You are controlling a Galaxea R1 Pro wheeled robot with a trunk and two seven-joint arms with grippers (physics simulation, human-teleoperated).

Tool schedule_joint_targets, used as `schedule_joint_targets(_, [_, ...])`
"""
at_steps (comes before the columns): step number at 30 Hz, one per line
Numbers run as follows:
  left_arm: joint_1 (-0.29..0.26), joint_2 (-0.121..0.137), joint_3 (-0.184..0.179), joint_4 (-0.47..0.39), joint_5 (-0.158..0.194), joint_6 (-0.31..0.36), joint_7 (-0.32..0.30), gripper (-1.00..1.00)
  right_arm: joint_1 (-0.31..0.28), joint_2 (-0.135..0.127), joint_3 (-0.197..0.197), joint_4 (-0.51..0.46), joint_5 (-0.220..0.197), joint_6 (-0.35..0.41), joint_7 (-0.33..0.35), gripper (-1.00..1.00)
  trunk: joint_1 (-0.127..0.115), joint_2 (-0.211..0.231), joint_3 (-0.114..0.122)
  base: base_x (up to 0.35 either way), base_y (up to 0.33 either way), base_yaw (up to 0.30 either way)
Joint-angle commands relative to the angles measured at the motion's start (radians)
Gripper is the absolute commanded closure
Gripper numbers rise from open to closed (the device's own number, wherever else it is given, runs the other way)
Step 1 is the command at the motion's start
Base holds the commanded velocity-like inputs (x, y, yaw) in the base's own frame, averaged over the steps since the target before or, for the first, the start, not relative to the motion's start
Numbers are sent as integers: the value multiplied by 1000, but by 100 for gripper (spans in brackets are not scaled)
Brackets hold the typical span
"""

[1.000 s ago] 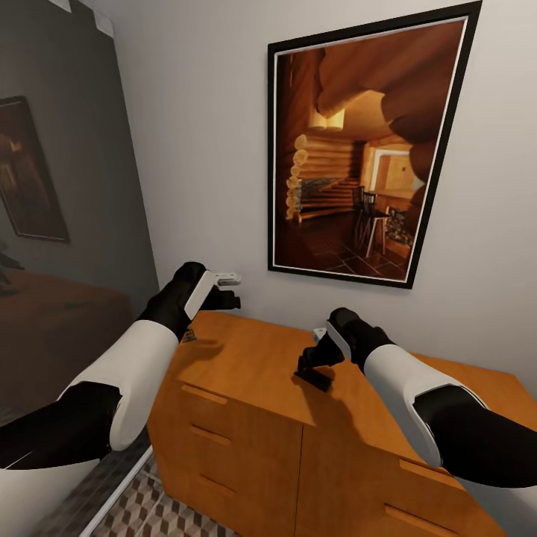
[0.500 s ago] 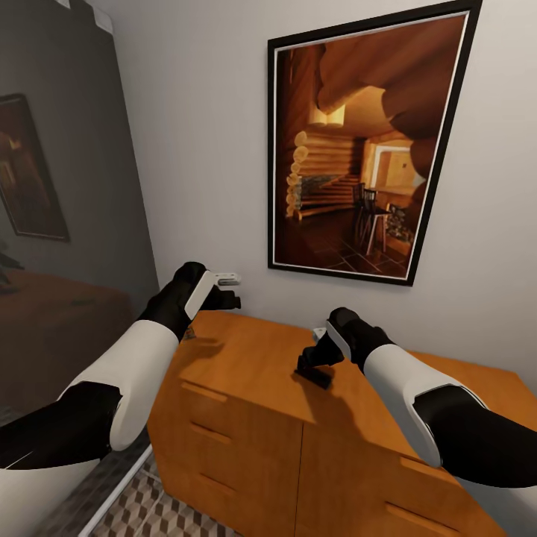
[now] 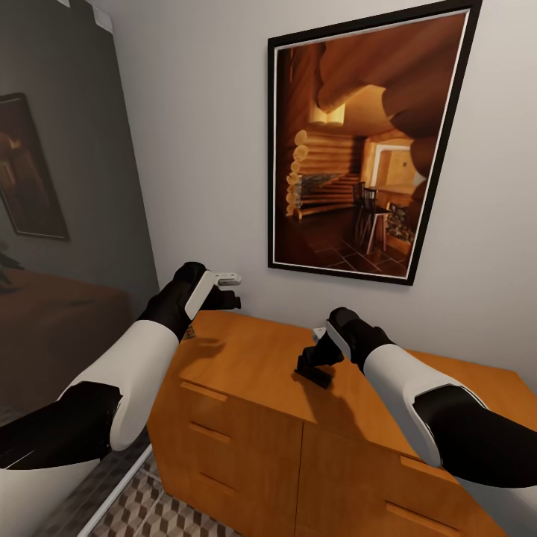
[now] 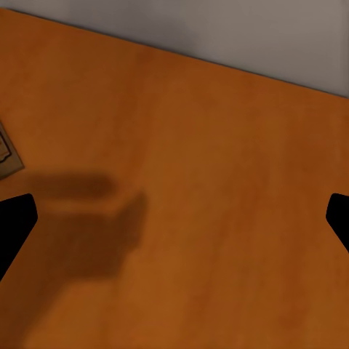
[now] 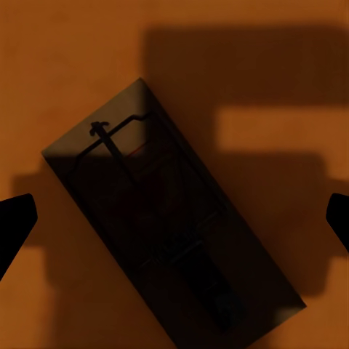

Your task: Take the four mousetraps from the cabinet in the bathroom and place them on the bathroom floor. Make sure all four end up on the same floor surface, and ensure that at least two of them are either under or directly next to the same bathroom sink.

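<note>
The orange-brown cabinet (image 3: 246, 358) stands against the white wall, its drawers closed. One mousetrap (image 3: 318, 377) lies flat on its top in shadow, and in the right wrist view the mousetrap (image 5: 174, 233) sits diagonally between the fingers. My right gripper (image 3: 309, 365) hangs open just above it, a fingertip (image 5: 14, 222) on either side and apart from it. A second mousetrap (image 3: 188, 335) lies at the cabinet's left corner, and its edge (image 4: 6, 154) shows in the left wrist view. My left gripper (image 3: 227, 292) hovers open over the cabinet top (image 4: 189, 167), holding nothing.
A large framed picture (image 3: 358, 149) hangs on the wall behind the cabinet. A dark grey reflective panel (image 3: 60, 224) stands to the left. Cube-patterned bathroom floor (image 3: 149, 514) shows beside the cabinet's lower left corner.
</note>
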Motion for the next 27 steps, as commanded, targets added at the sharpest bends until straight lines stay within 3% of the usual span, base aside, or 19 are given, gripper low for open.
schedule_joint_targets(1, [-1,0,-3,-1,11,3,10,-100,-1,-1,8,-1,-10,4,-2,-100,0,-1,-1,0,0,0])
schedule_joint_targets(8, [-1,0,-3,-1,10,3,11,-100,-1,-1,9,-1,-9,4,-3,-100,0,-1,-1,0,0,0])
schedule_joint_targets(19, [-1,0,-3,-1,13,3,10,-100,-1,-1,10,0,-5,4,-4,-100,42,-78,-36,0,0,0])
schedule_joint_targets(27, [-1,-2,-3,-1,12,3,11,-100,-1,-2,10,1,-1,4,-4,-100,42,-78,-36,0,0,0])
